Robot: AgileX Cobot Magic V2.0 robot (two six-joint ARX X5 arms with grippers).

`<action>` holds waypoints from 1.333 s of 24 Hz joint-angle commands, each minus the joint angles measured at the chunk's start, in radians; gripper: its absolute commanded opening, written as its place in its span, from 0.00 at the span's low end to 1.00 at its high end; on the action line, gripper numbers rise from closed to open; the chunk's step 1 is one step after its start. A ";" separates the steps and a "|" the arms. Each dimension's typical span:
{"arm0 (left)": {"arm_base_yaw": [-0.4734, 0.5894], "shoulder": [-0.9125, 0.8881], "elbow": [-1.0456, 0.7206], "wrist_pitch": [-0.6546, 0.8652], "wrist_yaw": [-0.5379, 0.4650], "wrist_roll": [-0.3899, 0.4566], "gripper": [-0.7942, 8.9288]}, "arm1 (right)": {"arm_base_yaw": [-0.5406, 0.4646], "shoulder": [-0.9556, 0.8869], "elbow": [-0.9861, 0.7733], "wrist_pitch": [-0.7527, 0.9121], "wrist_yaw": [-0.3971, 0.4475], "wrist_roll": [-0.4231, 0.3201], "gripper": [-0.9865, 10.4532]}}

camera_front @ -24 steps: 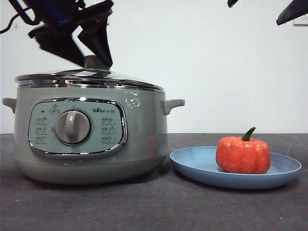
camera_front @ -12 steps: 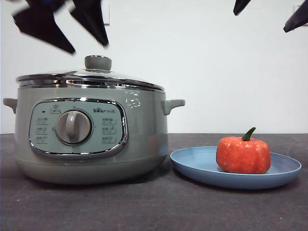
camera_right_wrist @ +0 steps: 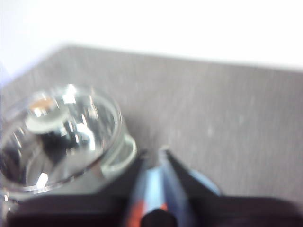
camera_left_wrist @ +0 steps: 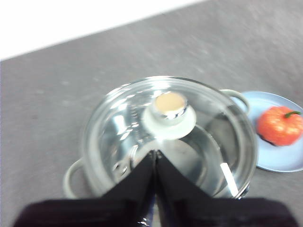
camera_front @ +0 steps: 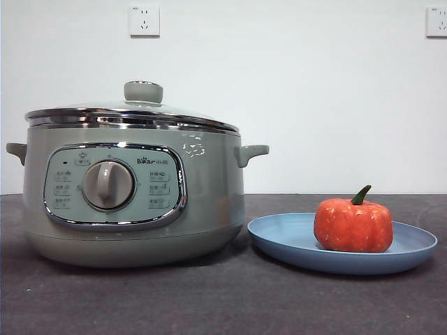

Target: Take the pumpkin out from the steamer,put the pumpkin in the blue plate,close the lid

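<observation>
The sage-green steamer [camera_front: 209, 195] stands at the left with its glass lid [camera_front: 133, 112] seated on the rim, knob [camera_front: 143, 91] up. The orange-red pumpkin [camera_front: 353, 225] sits upright on the blue plate [camera_front: 279, 241] to its right. No arm shows in the front view. In the left wrist view my left gripper [camera_left_wrist: 155, 153] is shut and empty, high above the lid [camera_left_wrist: 123, 127], with the pumpkin [camera_left_wrist: 280, 125] off to the side. In the blurred right wrist view my right gripper [camera_right_wrist: 152, 152] is empty with a narrow gap, high above the plate [camera_right_wrist: 207, 183].
Two wall sockets [camera_front: 144, 20] sit high on the white wall behind. The dark table [camera_front: 223, 300] stretches in front of the steamer and plate. The steamer's side handle [camera_front: 251, 152] points toward the plate.
The left gripper has let go of the lid knob, risen out of the front view and shut. The right gripper has also risen out of the front view. Lid, steamer, pumpkin and plate have not moved.
</observation>
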 commanded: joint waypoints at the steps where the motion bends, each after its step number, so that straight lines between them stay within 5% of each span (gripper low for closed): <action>1: -0.005 -0.135 -0.135 0.028 -0.006 0.003 0.07 | 0.003 -0.101 -0.127 0.074 0.005 -0.015 0.07; 8: -0.005 -0.319 -0.260 0.036 -0.002 -0.114 0.08 | 0.001 -0.207 -0.204 0.007 0.005 0.038 0.07; 24: -0.005 -0.323 -0.261 0.026 -0.004 -0.096 0.08 | 0.000 -0.207 -0.203 -0.024 0.003 0.037 0.07; 26: 0.029 -0.369 -0.261 -0.010 -0.034 -0.043 0.08 | 0.000 -0.208 -0.204 -0.024 0.003 0.037 0.07; 32: 0.243 -0.546 -0.361 0.123 -0.030 -0.068 0.08 | 0.000 -0.207 -0.203 -0.024 0.003 0.037 0.07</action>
